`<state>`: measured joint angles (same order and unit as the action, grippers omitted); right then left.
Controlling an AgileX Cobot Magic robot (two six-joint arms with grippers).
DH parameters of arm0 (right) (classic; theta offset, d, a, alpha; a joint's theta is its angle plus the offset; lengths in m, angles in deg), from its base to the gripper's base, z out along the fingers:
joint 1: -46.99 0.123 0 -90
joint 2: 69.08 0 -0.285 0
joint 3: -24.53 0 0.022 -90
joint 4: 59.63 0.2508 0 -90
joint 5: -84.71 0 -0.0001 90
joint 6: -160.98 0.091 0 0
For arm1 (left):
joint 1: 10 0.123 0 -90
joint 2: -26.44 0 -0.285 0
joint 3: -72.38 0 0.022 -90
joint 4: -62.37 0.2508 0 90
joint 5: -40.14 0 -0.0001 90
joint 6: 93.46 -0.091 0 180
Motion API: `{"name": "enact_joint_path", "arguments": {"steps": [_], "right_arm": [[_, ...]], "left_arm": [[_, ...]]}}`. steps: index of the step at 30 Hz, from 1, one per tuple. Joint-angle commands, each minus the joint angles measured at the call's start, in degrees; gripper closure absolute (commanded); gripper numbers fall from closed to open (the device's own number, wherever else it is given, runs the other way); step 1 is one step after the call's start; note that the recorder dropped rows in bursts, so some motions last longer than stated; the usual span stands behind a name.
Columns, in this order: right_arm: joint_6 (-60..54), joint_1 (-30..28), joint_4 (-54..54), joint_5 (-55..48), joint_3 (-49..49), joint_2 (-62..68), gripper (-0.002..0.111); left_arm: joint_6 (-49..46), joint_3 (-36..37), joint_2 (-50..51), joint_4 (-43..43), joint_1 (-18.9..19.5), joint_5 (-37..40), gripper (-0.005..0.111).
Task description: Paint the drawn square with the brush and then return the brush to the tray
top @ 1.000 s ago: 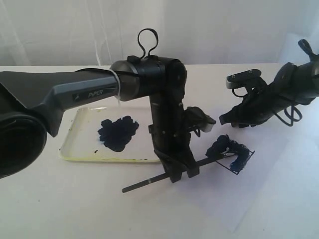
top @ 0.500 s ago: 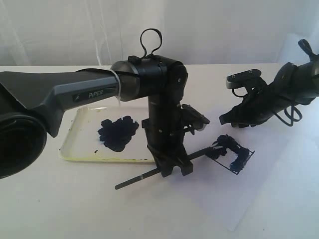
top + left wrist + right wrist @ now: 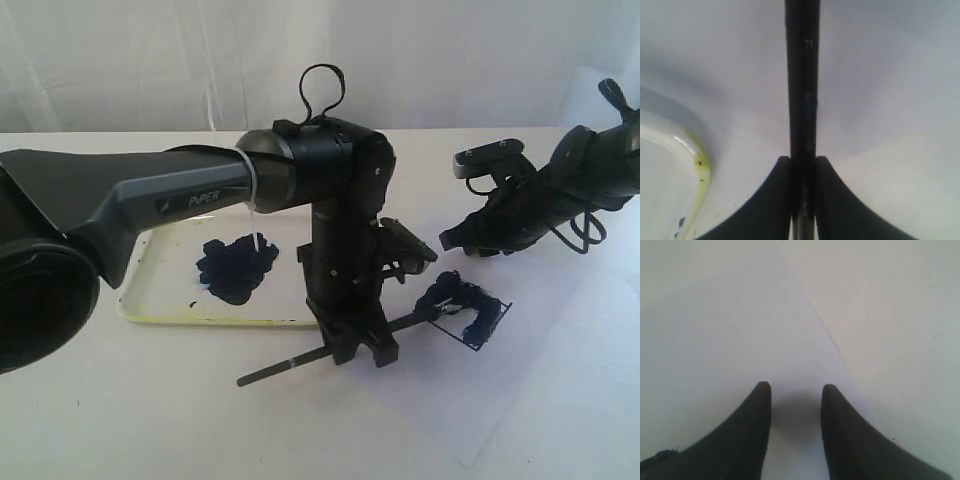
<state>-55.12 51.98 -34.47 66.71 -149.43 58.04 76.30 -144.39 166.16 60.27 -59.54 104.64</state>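
Observation:
My left gripper (image 3: 360,350) is shut on the brush (image 3: 280,368), a thin black stick held low over the table and nearly level. Its tip end reaches to the left corner of the drawn square (image 3: 478,318), a small tilted black outline partly smeared dark blue. In the left wrist view both jaws press on the black handle (image 3: 802,75) at the gripper (image 3: 803,160). The whitish tray (image 3: 200,318) with a dark paint blotch (image 3: 237,268) lies behind and left of that arm. My right gripper (image 3: 448,240) hangs open and empty behind the square, over white paper (image 3: 740,340).
The paper sheet (image 3: 540,360) carrying the square spreads over the right side of the table, and its edge (image 3: 815,315) shows in the right wrist view. The tray's yellow-stained rim (image 3: 697,160) lies close beside the left gripper. A white curtain hangs behind the table.
The left gripper swung the brush a little left, then back right toward the square's left corner. The right arm has not moved.

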Motion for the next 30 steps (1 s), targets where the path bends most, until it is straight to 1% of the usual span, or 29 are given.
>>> {"name": "enact_joint_path", "arguments": {"steps": [1,4,12,15,16,23,26,30], "right_arm": [[-0.2,-0.3,-0.8,-1.6,0.4,0.5,0.075],[-0.2,-0.3,-0.8,-1.6,0.4,0.5,0.075],[-0.2,-0.3,-0.8,-1.6,0.4,0.5,0.075],[-0.2,-0.3,-0.8,-1.9,0.4,0.5,0.075],[-0.2,-0.3,-0.8,-2.1,0.4,0.5,0.075],[-0.2,-0.3,-0.8,-2.2,0.4,0.5,0.075],[-0.2,-0.3,-0.8,-2.2,0.4,0.5,0.075],[-0.2,-0.3,-0.8,-2.1,0.4,0.5,0.075]], "left_arm": [[-0.2,0.2,-2.7,-0.4,-0.3,5.5,0.107],[-0.8,0.9,-3.8,-0.4,-0.3,5.5,0.107],[-1.1,7.9,-7.5,-0.4,-0.3,5.5,0.107],[-1.1,7.9,-7.9,-0.5,-0.2,5.5,0.107],[-1.1,7.9,-7.8,0.6,-0.1,5.5,0.107],[0.4,8.9,-7.3,0.5,1.5,5.5,0.107],[-2.2,8.9,-7.3,0.7,1.5,5.5,0.107],[-2.4,7.4,-7.3,2.8,1.5,5.5,0.107]]}}
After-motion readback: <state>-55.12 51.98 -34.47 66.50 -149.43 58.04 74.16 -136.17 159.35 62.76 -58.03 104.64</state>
